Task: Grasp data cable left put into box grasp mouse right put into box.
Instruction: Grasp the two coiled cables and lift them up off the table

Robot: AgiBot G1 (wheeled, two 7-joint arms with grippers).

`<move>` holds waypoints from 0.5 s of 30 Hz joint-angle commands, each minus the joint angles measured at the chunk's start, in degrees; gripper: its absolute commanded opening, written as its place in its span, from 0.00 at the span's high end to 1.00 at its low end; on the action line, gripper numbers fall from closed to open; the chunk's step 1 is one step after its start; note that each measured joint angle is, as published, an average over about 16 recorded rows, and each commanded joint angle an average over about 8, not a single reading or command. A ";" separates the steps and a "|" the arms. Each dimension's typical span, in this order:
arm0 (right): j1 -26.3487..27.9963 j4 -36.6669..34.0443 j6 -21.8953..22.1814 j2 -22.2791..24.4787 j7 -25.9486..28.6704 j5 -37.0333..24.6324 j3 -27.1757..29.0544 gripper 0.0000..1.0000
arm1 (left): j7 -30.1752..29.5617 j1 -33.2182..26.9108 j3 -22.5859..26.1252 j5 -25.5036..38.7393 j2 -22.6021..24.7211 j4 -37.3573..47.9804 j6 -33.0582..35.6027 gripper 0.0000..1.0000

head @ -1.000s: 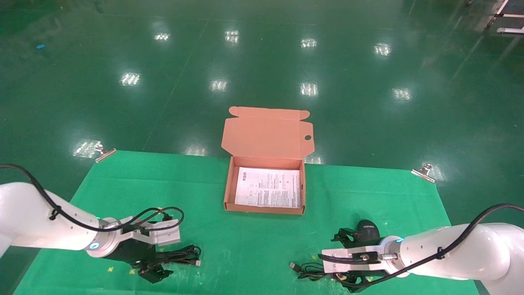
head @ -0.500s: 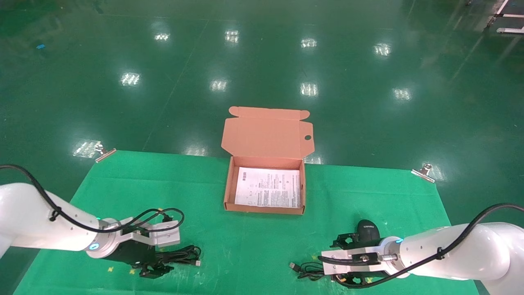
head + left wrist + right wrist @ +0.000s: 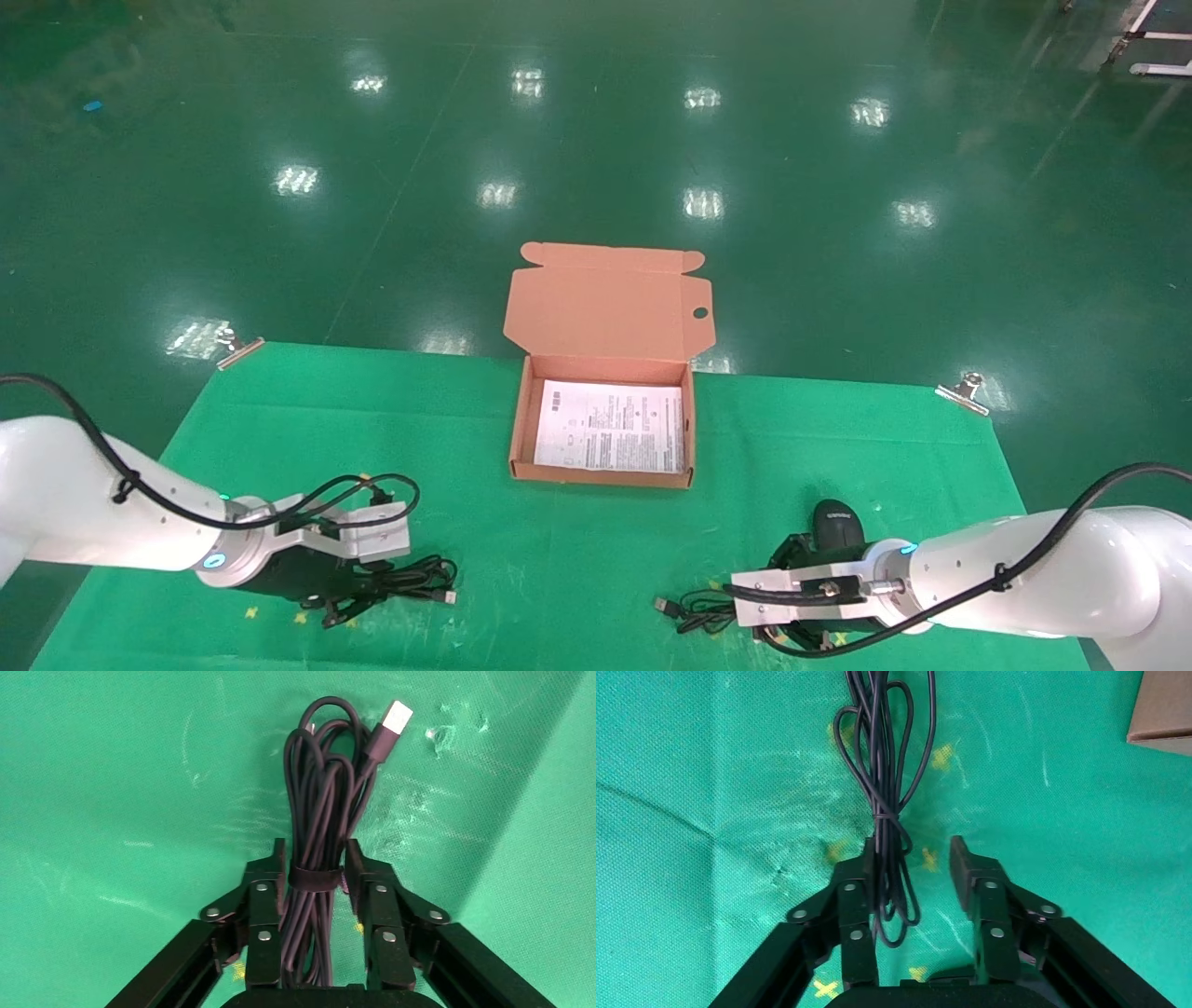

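My matt black metal fingers point(image 3: 261, 903) close on a rubbery data cable point(image 3: 325, 804) on woven green cloth point(image 3: 126, 776).

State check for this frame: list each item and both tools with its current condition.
box: open, lid flap up, printed sheet inside
data cable: bundled, on the cloth, between the left tool's fingers
mouse: on the cloth, outside the box
left tool: closing on data cable
right tool: open over the mouse's cord

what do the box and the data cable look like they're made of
The box looks like matte orange-brown cardboard: thin folded walls, tabbed flap, punched hole. The data cable looks like black rubber or plastic, slightly glossy, with a metal plug and probably a fabric tie; the left pincer closes around it.
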 commanded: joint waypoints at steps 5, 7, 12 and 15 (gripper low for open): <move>-0.02 0.03 -0.02 0.02 -0.02 -0.02 -0.02 1.00 | -0.01 0.01 0.02 0.01 -0.01 -0.06 0.02 1.00; -0.02 0.04 -0.03 0.02 -0.03 -0.03 -0.03 1.00 | -0.01 0.01 0.02 0.01 -0.02 -0.09 0.03 1.00; 0.22 0.37 -0.29 0.56 0.26 0.34 0.32 1.00 | 1.30 0.05 -0.29 -0.80 -0.92 -1.53 0.53 1.00; 0.88 1.48 -0.94 2.14 1.45 1.62 1.53 1.00 | 2.41 -0.05 -0.47 -1.18 -2.25 -3.54 1.16 1.00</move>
